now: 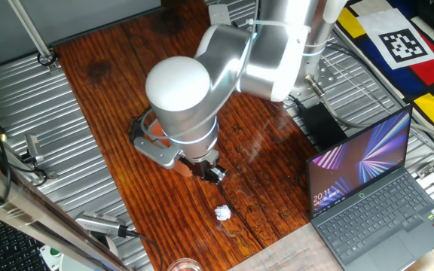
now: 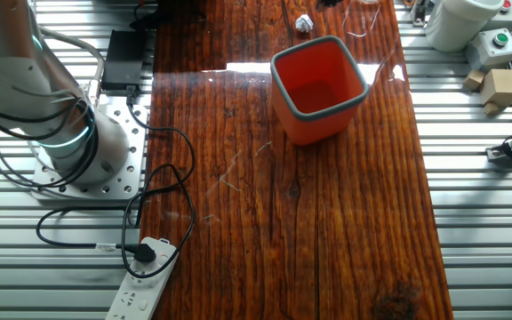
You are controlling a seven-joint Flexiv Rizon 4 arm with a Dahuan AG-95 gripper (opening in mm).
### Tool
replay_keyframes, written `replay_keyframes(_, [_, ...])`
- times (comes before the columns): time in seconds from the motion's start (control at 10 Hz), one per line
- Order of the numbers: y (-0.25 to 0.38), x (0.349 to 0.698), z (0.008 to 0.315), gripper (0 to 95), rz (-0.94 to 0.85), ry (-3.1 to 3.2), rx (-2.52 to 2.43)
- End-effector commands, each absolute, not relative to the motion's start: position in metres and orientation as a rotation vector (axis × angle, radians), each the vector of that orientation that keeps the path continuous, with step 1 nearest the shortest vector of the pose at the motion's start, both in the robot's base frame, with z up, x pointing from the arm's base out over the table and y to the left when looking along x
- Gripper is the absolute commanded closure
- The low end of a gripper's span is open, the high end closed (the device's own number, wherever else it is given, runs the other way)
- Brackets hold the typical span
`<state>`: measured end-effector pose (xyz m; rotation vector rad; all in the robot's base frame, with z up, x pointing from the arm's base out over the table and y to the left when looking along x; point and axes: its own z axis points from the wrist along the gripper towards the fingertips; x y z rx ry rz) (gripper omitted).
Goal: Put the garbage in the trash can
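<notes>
The garbage, a small white crumpled paper wad (image 1: 222,214), lies on the wooden table near its front end; in the other fixed view it shows at the top edge (image 2: 304,23). The trash can, a squarish orange pot (image 2: 318,87), stands upright and empty on the wood; in one fixed view only slivers of it (image 1: 155,132) show behind the arm. My gripper (image 1: 212,173) hangs low over the table, a short way from the wad and apart from it. Its dark fingers are small and partly hidden by the wrist, so their gap is unclear.
A clear glass (image 1: 182,265) stands near the table's front end, beyond the wad. An open laptop (image 1: 371,196) sits on the right. A power brick (image 2: 121,60), cables and a power strip (image 2: 145,284) lie near the arm's base (image 2: 78,160).
</notes>
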<state>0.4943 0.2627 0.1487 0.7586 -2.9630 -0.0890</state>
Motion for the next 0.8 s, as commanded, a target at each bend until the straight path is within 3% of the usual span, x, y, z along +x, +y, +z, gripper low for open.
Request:
replay_keyframes(0.1, [0.263,0.494,0.149,95.0,-0.092,-2.962,0.763])
replay_keyframes(0.5, [0.263,0.494,0.149,95.0,-0.152,-2.984,0.77])
replay_keyframes(0.6, [0.268,0.495,0.145,76.0,-0.169,-2.986,0.773])
replay_keyframes(0.7, [0.273,0.496,0.141,76.0,-0.168,-2.986,0.772])
replay_keyframes(0.8, [0.284,0.494,0.131,57.0,-0.165,-2.991,0.756])
